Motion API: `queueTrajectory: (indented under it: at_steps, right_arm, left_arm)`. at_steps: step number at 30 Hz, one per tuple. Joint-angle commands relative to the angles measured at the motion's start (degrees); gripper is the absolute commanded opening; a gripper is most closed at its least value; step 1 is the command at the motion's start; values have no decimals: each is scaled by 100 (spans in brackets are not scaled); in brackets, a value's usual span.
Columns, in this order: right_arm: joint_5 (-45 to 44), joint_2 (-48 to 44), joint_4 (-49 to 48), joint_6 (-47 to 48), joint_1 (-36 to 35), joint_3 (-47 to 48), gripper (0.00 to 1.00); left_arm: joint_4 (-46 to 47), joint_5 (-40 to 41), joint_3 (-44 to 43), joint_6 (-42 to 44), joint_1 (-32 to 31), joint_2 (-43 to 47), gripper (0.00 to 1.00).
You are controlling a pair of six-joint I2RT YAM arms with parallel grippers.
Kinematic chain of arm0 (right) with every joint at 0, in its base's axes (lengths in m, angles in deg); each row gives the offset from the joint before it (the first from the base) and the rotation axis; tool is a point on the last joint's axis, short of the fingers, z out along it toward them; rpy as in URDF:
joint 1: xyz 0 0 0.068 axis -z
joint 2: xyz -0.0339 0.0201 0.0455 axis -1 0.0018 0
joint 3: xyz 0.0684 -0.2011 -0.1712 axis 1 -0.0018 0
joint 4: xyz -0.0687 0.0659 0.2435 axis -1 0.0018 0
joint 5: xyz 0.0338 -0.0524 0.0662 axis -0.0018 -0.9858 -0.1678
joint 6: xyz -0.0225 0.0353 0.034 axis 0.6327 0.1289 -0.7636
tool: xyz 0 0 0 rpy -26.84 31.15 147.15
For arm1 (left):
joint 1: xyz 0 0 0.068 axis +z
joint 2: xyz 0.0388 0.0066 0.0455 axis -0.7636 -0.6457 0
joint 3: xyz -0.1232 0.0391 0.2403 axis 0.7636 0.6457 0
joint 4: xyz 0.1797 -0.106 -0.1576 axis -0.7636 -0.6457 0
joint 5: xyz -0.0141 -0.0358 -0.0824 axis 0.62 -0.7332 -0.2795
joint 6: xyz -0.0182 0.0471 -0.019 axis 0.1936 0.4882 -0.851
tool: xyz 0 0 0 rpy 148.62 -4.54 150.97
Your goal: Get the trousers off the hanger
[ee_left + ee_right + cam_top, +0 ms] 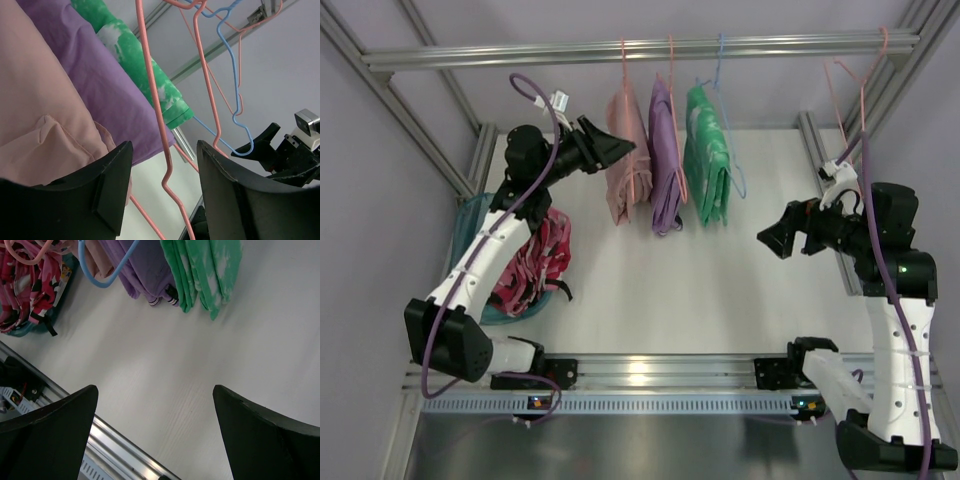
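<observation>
Left gripper (165, 146) with jaws apart at the hung trousers (623, 165); right gripper (772, 240) spread wide, holding nothing.

Trousers: pale pink, folded over the hanger (623, 70), which hooks on the rail (520, 55) at the back. They are the leftmost of three hung garments, just beside the purple garment (666, 160); the green garment (706, 160) on the blue hanger (720, 60) comes next. Fingers of the left gripper: one sits in front of the pink fabric's edge, contact not discernible; a salmon-pink wire runs down through the gap, clamped by neither finger. Right gripper: over the white table (720, 300), well apart from the garments. Also: a bare salmon hanger (847, 90) at the rail's right end; a teal basket (470, 220) of red-pink clothes beside the left arm.
</observation>
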Motion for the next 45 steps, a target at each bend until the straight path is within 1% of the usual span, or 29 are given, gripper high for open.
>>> queueTrajectory:
  at_steps: [1,4,5,8,15,18,19,20,22,28,30,35,39,45]
  right_arm:
    - [124,-29,-282,-66,73,84,99]
    - [116,-55,-282,-66,91,84,100]
    - [107,-64,-282,-66,100,84,99]
    - [98,-82,-255,-48,117,75,100]
    - [54,-55,-273,-66,144,119,99]
    - [36,-29,-273,-66,144,180,99]
    - [28,-20,-290,-66,144,180,99]
    - [-7,-20,-299,-83,144,189,99]
    - [-43,-38,-325,-84,144,198,99]
    - [54,-12,-334,-119,144,338,99]
    - [45,23,-317,-110,144,435,99]
    - [264,59,-273,-92,144,646,99]
    - [502,59,-430,-145,144,778,99]
    - [1029,120,-984,-944,135,954,100]
  left_arm:
    - [784,-1,-139,-179,-82,-85,59]
    - [881,-18,-227,-258,-117,-269,55]
    - [943,-54,-227,-285,-117,-296,52]
    - [1005,-150,-289,-416,-152,-411,49]
    - [1338,-221,-324,-811,-214,-507,31]
    - [1488,-300,-333,-1154,-214,-534,28]
    - [1566,-335,-324,-1268,-214,-543,20]
    - [1820,-413,-280,-1504,-214,-534,15]
    - [1857,-379,-297,-1734,-205,-490,0]
    - [2208,-230,-455,-2121,-205,-340,0]
    - [2462,-151,-464,-2270,-214,-288,0]
    - [2481,-28,-658,-2350,-214,-139,0]
    - [2472,-36,-693,-2385,-214,55,0]
    - [2429,-107,-254,-2183,-214,652,0]
